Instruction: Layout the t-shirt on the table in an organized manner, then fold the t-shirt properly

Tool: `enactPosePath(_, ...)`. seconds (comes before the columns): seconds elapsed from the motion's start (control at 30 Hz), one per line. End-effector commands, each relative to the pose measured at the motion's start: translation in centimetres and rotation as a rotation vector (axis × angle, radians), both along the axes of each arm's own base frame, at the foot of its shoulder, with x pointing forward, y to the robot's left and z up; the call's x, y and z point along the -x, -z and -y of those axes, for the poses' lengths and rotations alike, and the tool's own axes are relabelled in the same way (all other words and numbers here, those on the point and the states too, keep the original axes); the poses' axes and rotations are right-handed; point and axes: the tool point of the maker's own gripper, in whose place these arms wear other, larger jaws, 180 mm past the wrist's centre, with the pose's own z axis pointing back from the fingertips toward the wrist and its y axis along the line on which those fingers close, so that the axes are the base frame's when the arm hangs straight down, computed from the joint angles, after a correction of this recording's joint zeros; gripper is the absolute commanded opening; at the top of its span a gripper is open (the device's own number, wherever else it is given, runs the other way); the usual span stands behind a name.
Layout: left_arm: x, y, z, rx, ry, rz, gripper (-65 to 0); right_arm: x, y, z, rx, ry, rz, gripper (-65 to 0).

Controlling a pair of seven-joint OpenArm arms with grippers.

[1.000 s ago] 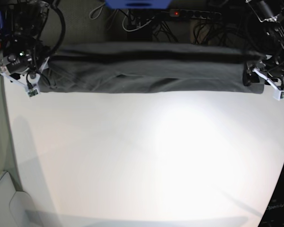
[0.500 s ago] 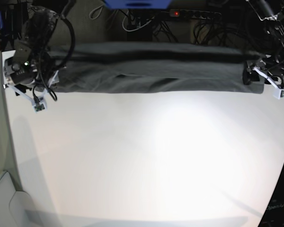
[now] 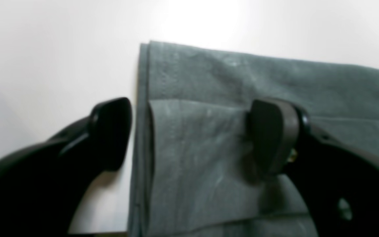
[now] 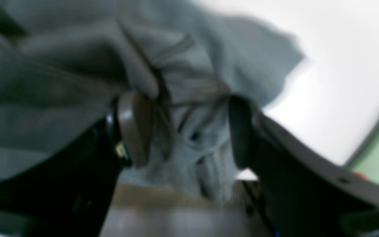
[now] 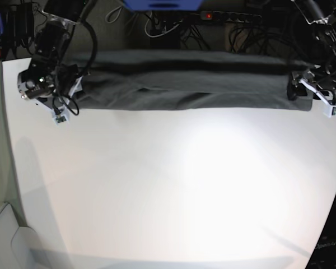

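Observation:
The dark grey t-shirt (image 5: pixel 185 84) lies as a long, narrow folded strip along the far edge of the white table (image 5: pixel 173 190). My left gripper (image 5: pixel 300 92) is at the strip's right end in the base view. In the left wrist view it (image 3: pixel 191 128) is open and straddles the cloth's straight side edge (image 3: pixel 209 82), one finger over bare table (image 3: pixel 44 49), the other over cloth. My right gripper (image 5: pixel 71 92) is at the strip's left end. The blurred right wrist view shows its jaws (image 4: pixel 188 131) apart with bunched, wrinkled cloth (image 4: pixel 61 82) between them.
Behind the table's far edge lie dark cables, a power strip with a red light (image 5: pixel 208 15) and a blue object (image 5: pixel 162 4). The table's curved rim runs down the left side (image 5: pixel 11 168) and the right side.
My right arm swung off the shirt's left end towards the near side, then came back onto the cloth slightly further in. The left arm and the shirt's right end have stayed put.

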Motion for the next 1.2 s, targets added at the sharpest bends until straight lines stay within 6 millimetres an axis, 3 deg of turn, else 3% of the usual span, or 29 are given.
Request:
enactPosePath(0.0,0.2,-0.3,-0.5,-0.019,0.003,-0.014,-9.7,-0.5,0.0,-0.1,-0.010,-0.008,0.020,-31.7)
enactPosePath(0.5,0.4,0.1,-0.3,-0.020,0.008,-0.026,-10.1,-0.2,0.7,-0.4,-0.026,-0.012,0.012,-31.7)
enactPosePath(0.7,1.1,1.2,0.2,-0.039,0.011,-0.066,-11.3,-0.2,0.7,-0.4,-0.026,-0.012,0.012,-31.7)
enactPosePath(0.77,1.4,1.9,0.6,-0.051,0.014,-0.090,-16.6,-0.2,0.7,-0.4,-0.026,-0.012,0.012,-31.7)
enactPosePath(0.97,1.8,2.7,1.1,-0.070,0.019,-0.126,-42.4,-0.2,0.7,-0.4,-0.026,-0.012,0.012,-31.7)
enactPosePath(1.17,1.9,2.8,1.2,-0.070,0.021,-0.132,-59.1,-0.2,0.7,-0.4,-0.026,-0.012,0.012,-31.7)
